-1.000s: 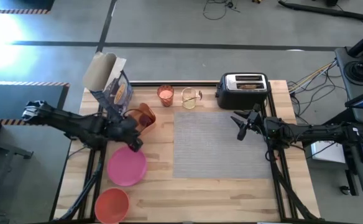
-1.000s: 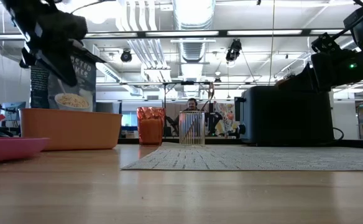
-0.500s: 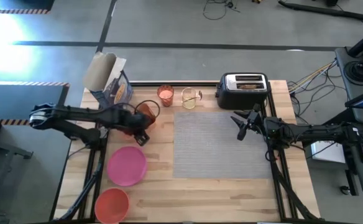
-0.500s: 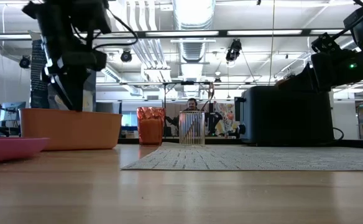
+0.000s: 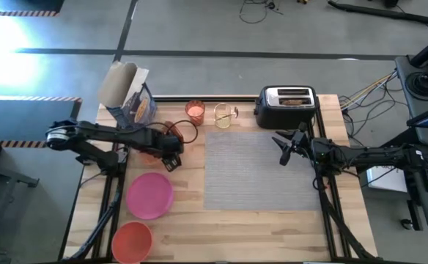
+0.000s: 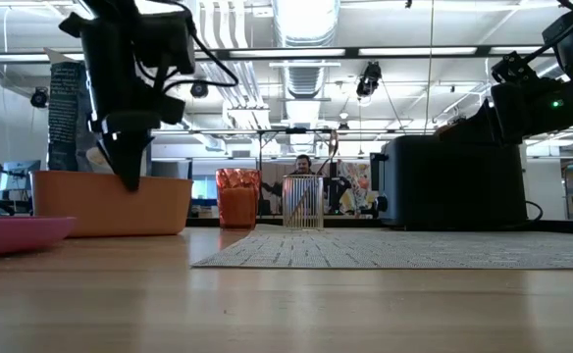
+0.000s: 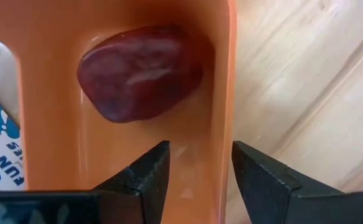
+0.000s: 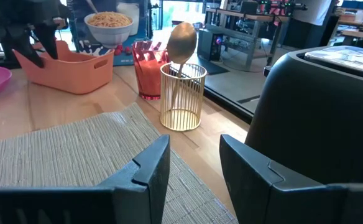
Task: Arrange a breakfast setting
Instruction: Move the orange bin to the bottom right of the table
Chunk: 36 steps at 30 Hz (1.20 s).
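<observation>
The left gripper (image 7: 195, 163) is now straddling the orange bin's side wall with jaws parted and empty; the red fruit (image 7: 141, 71) is lying just ahead of them, long axis crosswise; the right gripper (image 8: 194, 163) is waiting open, well apart.

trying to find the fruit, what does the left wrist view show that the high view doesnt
Only the left wrist view shows the red fruit lying inside the orange bin, with the left gripper open astride the bin's side wall. Only the high view shows the grey placemat, pink plate, orange-red bowl, toaster and the right gripper waiting over the placemat. Both show the bin and the wooden table.
</observation>
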Each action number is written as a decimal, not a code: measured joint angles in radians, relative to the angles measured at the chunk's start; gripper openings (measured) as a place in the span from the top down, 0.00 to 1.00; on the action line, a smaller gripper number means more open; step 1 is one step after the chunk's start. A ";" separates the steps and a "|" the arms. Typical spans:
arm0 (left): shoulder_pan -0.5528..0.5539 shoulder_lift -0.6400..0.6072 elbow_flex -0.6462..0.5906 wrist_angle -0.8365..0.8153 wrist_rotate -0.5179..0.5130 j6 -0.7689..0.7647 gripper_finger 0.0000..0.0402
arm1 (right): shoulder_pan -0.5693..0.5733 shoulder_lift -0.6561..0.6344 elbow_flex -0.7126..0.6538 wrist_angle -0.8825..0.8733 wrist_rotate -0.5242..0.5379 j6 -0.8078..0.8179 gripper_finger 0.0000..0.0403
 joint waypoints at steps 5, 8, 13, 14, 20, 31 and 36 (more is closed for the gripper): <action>0.000 0.041 -0.002 -0.006 -0.007 0.042 0.65 | 0.000 0.000 0.000 0.000 0.000 0.000 0.68; 0.000 0.057 -0.002 -0.008 -0.006 0.058 0.72 | 0.000 0.000 0.000 0.000 0.000 0.000 0.68; 0.000 0.062 -0.003 -0.020 0.088 0.063 0.90 | 0.000 0.000 0.000 0.000 0.000 0.000 0.68; 0.000 0.061 -0.003 -0.020 0.110 0.063 0.94 | 0.000 0.000 0.000 0.000 0.000 0.000 0.68; -0.001 0.054 0.017 -0.032 0.220 0.052 0.98 | 0.000 0.000 0.000 0.000 0.000 0.000 0.68; -0.002 0.059 0.203 -0.063 0.239 0.133 1.00 | 0.000 0.000 0.000 0.000 0.000 0.000 0.68; -0.024 0.102 0.312 -0.060 0.223 0.196 1.00 | 0.000 0.000 0.000 0.000 0.000 0.000 0.68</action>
